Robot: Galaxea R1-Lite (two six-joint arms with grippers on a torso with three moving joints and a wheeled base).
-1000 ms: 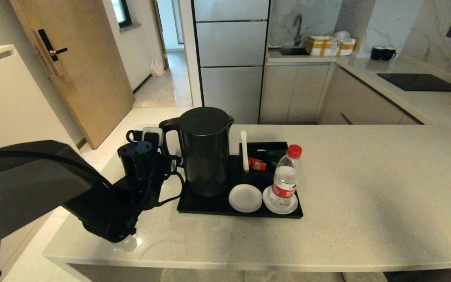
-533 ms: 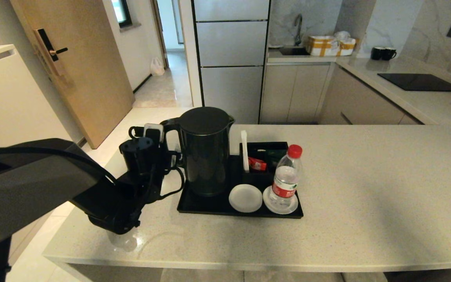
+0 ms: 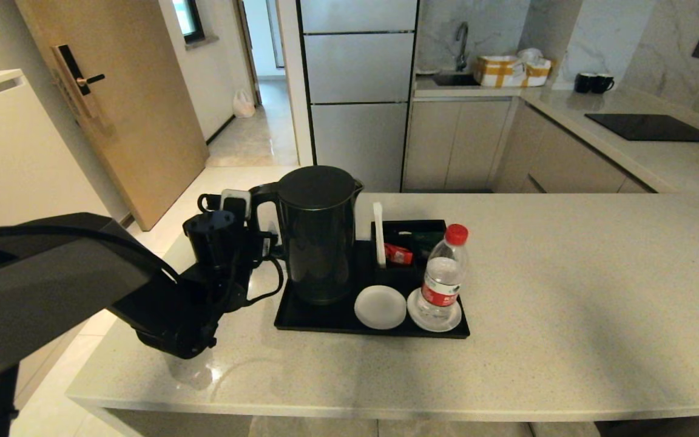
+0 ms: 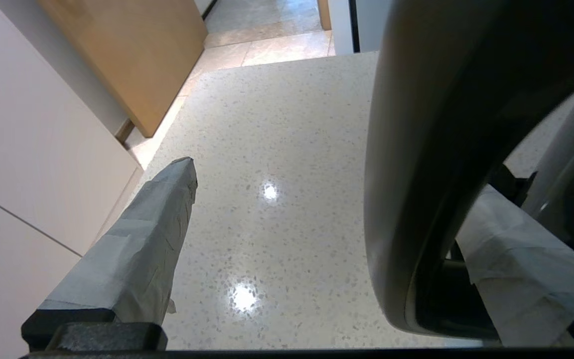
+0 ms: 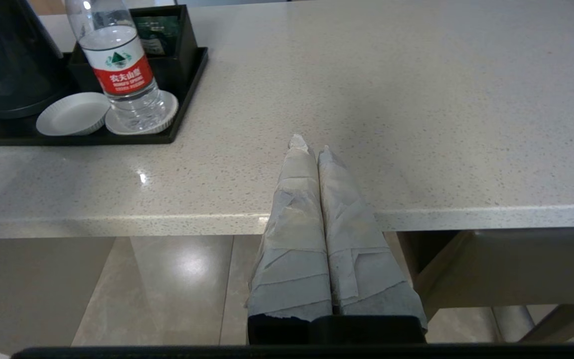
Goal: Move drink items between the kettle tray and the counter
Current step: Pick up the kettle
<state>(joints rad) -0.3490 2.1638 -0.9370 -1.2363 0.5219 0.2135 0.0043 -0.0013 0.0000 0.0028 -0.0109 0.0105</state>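
Nothing is moved yet: the kettle [image 3: 318, 233] and bottle [image 3: 443, 276] stand on the tray [image 3: 301, 320]. The left claw [image 4: 317, 219] straddles the kettle's handle [image 4: 416, 199], spread wide. The right claw [image 5: 312, 149] is closed, empty, by the desk [image 3: 568, 303] edge.

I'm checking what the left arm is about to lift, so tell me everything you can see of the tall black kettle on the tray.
The tall matte black electric kettle is a smooth, slightly tapering cylinder with a flat round lid, a small spout facing right and a loop handle on its left side. It stands upright, lid closed, at the left end of the shallow black rectangular tray. The left gripper is open, with its taped fingers either side of the handle.
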